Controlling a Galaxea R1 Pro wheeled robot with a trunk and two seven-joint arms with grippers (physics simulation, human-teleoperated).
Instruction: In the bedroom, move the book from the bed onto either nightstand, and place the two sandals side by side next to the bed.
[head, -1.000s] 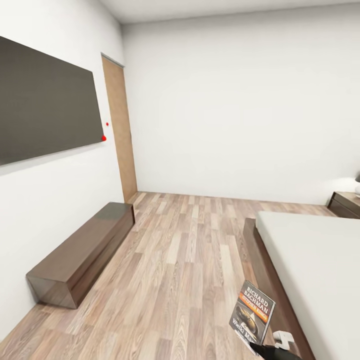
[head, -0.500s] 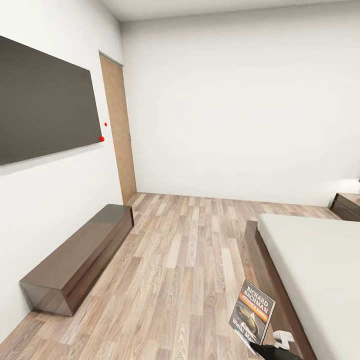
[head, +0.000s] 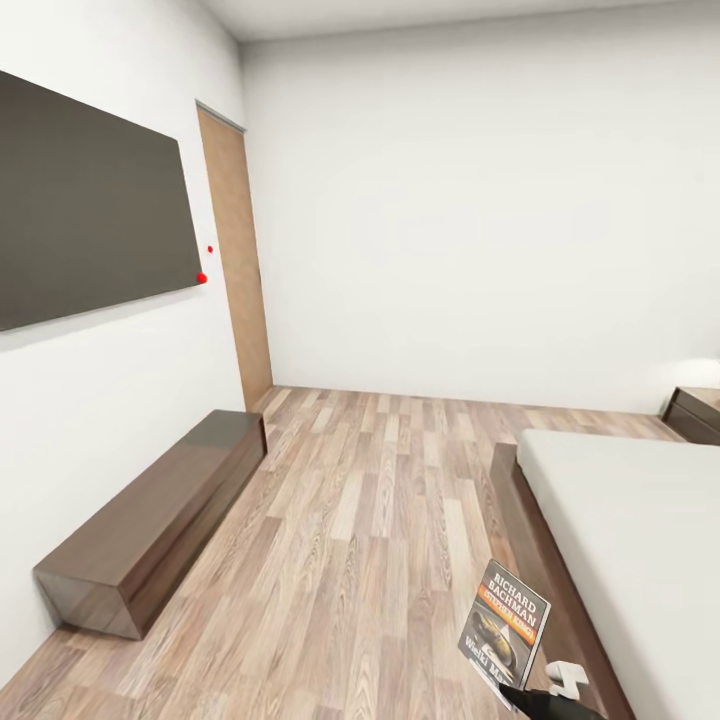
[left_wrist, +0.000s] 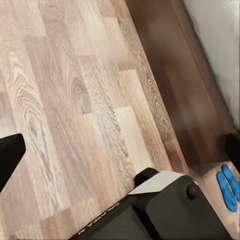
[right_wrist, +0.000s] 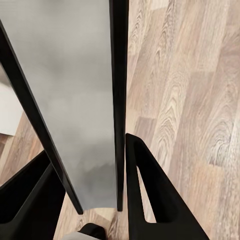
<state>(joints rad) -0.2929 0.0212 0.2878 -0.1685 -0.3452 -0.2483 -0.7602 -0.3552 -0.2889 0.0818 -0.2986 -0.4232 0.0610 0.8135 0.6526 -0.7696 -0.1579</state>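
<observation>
Head view: the book (head: 505, 636) stands upright at the lower right, just off the near corner of the bed (head: 620, 530), over the plank floor (head: 370, 540). It is a thin paperback with a dark cover, white "RICHARD BACHMAN" lettering, an orange band beneath and an oval picture below that. Its lower edge meets the right gripper (head: 528, 692).

Right wrist view: the book (right_wrist: 75, 90) shows as a grey slab with a dark edge, running between the two black fingers (right_wrist: 145, 190), which are clenched on it.

Left wrist view: the left gripper's fingers (left_wrist: 10, 155) stand wide apart, released, holding nothing. Two blue sandals (left_wrist: 229, 186) lie side by side on the floor beside the bed's dark frame.

Room: a dark wall panel (head: 90, 200) hangs on the left wall with a long low cabinet (head: 160, 510) under it, and a tan door (head: 238, 260) beyond. A corner of the nightstand (head: 697, 412) shows at far right.
</observation>
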